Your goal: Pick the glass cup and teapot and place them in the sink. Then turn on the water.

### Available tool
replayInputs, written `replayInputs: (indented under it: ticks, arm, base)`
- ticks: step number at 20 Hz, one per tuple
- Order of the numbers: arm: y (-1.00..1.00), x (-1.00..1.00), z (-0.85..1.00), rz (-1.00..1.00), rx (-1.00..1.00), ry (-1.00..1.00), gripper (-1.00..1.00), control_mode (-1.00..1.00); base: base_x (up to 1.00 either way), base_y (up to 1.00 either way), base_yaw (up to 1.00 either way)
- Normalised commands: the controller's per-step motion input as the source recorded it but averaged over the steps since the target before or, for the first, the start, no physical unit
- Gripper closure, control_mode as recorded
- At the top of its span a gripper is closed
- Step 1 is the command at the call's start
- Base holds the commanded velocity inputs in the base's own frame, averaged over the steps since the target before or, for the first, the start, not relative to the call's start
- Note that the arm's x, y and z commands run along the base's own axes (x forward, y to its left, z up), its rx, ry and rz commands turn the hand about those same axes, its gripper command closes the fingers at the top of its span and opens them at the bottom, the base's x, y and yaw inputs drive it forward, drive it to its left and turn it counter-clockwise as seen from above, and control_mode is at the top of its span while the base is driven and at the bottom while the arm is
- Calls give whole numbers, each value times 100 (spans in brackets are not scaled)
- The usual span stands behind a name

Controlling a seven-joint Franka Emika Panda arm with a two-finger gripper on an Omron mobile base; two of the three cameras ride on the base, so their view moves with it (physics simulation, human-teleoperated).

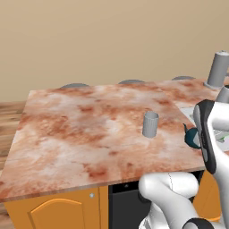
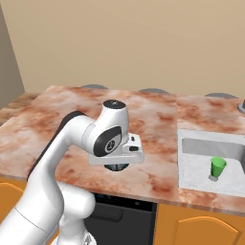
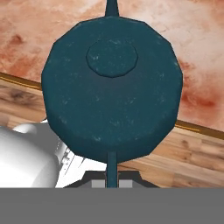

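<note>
Teapot [image 3: 111,87] prob. pinched in tool, by handle.

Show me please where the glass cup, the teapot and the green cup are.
glass cup [image 1: 150,124]: left base view, middle of its side wall.
teapot [image 3: 112,89]: hand view, top of its round body.
green cup [image 2: 218,167]: right base view, its side.

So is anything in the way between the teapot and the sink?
Nothing visible blocks it. The teapot hangs from the gripper, and the counter between it and the sink looks bare. A small green cup already stands in the basin, so the teapot might bump it there.
</note>
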Motion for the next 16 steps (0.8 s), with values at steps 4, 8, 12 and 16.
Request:
replayInputs:
  ticks: [4, 8, 12, 16]
  arm:
    - [0, 0, 0, 0, 0, 0, 100, -100]
    - [0, 0, 0, 0, 0, 0, 100, 100]
    - [0, 0, 0, 0, 0, 0, 100, 100]
    - [0, 0, 0, 0, 0, 0, 100, 100]
  base:
    - [0, 0, 0]
    - [-3, 0, 0]
    - [-76, -11, 0]
    - [-50, -23, 0]
